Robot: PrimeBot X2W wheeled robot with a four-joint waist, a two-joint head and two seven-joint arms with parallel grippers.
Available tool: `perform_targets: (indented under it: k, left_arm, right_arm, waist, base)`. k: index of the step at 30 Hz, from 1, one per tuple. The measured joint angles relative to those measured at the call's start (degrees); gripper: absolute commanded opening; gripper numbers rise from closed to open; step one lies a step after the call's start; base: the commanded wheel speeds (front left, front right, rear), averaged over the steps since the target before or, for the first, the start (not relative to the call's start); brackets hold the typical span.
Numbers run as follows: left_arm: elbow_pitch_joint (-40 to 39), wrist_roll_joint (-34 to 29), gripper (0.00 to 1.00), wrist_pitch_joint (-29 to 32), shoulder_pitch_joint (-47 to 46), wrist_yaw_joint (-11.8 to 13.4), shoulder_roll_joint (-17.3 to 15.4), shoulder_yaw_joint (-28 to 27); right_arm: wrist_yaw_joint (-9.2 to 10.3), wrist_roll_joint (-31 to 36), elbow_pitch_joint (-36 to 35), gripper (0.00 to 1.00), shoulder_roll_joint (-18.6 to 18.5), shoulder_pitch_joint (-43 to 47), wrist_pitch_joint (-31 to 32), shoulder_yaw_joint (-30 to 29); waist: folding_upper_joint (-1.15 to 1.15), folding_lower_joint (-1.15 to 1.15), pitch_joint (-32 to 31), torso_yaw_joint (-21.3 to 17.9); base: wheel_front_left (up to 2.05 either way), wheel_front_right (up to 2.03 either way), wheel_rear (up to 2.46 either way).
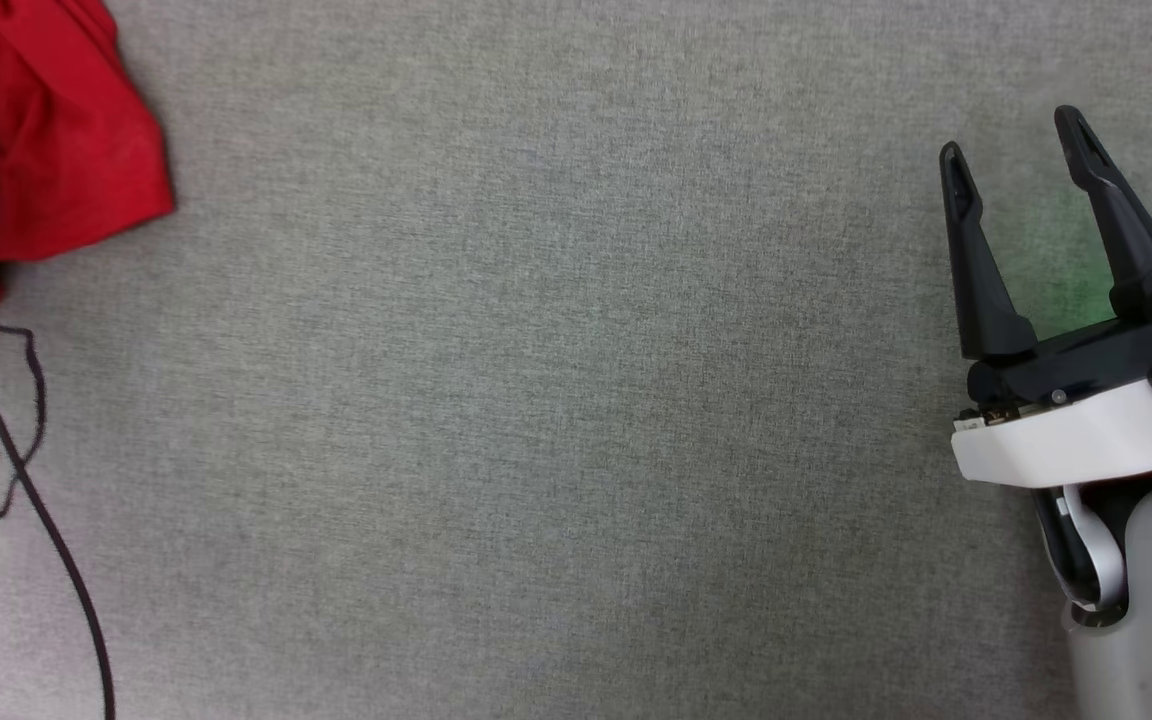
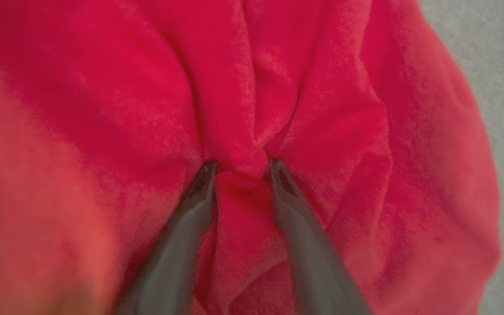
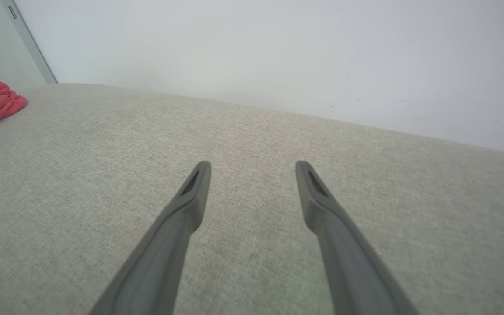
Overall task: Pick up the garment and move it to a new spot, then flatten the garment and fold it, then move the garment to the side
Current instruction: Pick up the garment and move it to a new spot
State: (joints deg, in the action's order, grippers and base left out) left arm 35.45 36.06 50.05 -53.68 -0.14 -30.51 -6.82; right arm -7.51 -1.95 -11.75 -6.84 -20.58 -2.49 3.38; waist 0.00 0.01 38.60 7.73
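Garment [image 1: 36,130] seen bunched at upper left. Left gripper [image 2: 243,162] fingers apart, pressed into red fabric, fold caught between. Right gripper [image 1: 1011,131] fingers spread wide above grey surface [image 1: 536,400].

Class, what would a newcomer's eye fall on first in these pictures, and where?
The red garment, bunched at the head view's upper left on the grey surface. The left wrist view has the left gripper pressed into it, a ridge of cloth between its fingers. The right gripper stands open and empty at the right.
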Motion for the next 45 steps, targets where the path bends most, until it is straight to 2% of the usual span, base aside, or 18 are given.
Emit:
perform_targets:
  k: [3, 6, 12, 16, 20, 25, 33, 40, 45]
  left_arm:
    - [-0.3, -0.1, 0.0, -0.8, 1.6, 0.1, 0.7, 0.6]
    - [-0.9, -1.7, 0.0, -4.4, 3.2, -0.7, 1.0, 1.6]
    - [-2.8, -5.5, 0.0, -16.2, 4.5, -2.3, 0.5, 2.7]
    - [-4.0, -8.7, 0.0, -25.8, 5.4, -2.3, 0.7, 3.6]
    - [-5.1, -10.8, 0.0, -34.7, 6.5, -1.9, 2.6, 4.6]
    - [-7.5, -13.1, 0.0, -41.8, 8.5, -1.9, 4.9, 6.9]
    - [-16.6, -14.9, 0.0, -42.6, 14.0, -2.9, 8.2, 12.2]
    - [-27.0, -13.5, 0.0, -40.1, 19.0, -3.9, 13.8, 18.1]
    - [-31.1, -13.2, 0.0, -38.4, 22.2, -5.4, 18.9, 26.4]
  right_arm:
    - [0.0, 0.0, 0.5, 1.0, 0.1, 0.2, -0.1, -0.1]
    - [0.0, -0.1, 1.4, 1.0, 0.4, 1.3, -0.6, -0.3]
    - [0.0, -1.2, 3.2, 1.0, 1.7, 4.1, -1.6, -1.5]
    - [0.0, -1.7, 4.2, 1.0, 2.4, 6.2, -2.0, -2.9]
    - [0.0, -2.6, 5.0, 1.0, 3.2, 8.7, -2.6, -4.1]
    - [0.0, -3.4, 5.8, 1.0, 3.6, 11.8, -3.0, -5.8]
    - [0.0, -5.8, 6.2, 1.0, 3.9, 16.2, -2.0, -7.4]
    - [0.0, -7.0, 5.3, 1.0, 3.9, 17.7, -1.3, -7.9]
    - [0.0, -7.6, 4.8, 1.0, 3.9, 17.6, -1.3, -7.7]
  waist:
    - [0.0, 0.0, -1.5, 0.1]
    - [0.0, 0.0, -3.5, 0.3]
    - [0.0, 0.0, -9.3, 0.4]
    - [0.0, -0.01, -13.8, 0.4]
    - [0.0, -0.01, -18.5, 0.2]
    - [0.0, -0.02, -23.9, -0.3]
    - [0.0, -0.03, -30.2, -3.6]
    - [0.0, -0.02, -32.0, -8.7]
    - [0.0, -0.02, -31.5, -12.5]
  base:
    - [0.0, 0.0, 0.0]
    - [0.0, 0.0, 0.0]
    - [0.0, 0.0, 0.0]
    - [0.0, 0.0, 0.0]
    - [0.0, 0.0, 0.0]
    - [0.0, 0.0, 0.0]
    - [0.0, 0.0, 0.0]
    - [0.0, 0.0, 0.0]
    - [0.0, 0.0, 0.0]
